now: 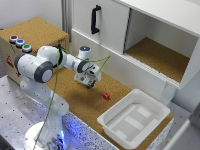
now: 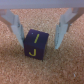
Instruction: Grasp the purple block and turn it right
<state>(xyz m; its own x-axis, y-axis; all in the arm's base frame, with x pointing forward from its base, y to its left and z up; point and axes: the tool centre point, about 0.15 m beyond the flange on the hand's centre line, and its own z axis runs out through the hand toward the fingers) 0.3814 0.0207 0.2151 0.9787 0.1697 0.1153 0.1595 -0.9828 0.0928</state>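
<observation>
Small, rigid, dark purple block [image 2: 36, 45] on the cork surface [image 1: 82, 102], likely easy to pinch across its flat side faces. Gripper [image 2: 39, 30] pointed straight down over it, fingers [image 2: 15, 27] spread at 9 and 3 o'clock, straddling, not yet touching. Red block [image 1: 106, 95] at 4 o'clock, apart.

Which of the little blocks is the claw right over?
The purple block, with yellow marks, sits between the open gripper fingers. The red block lies apart on the cork, nearer the white bin.
</observation>
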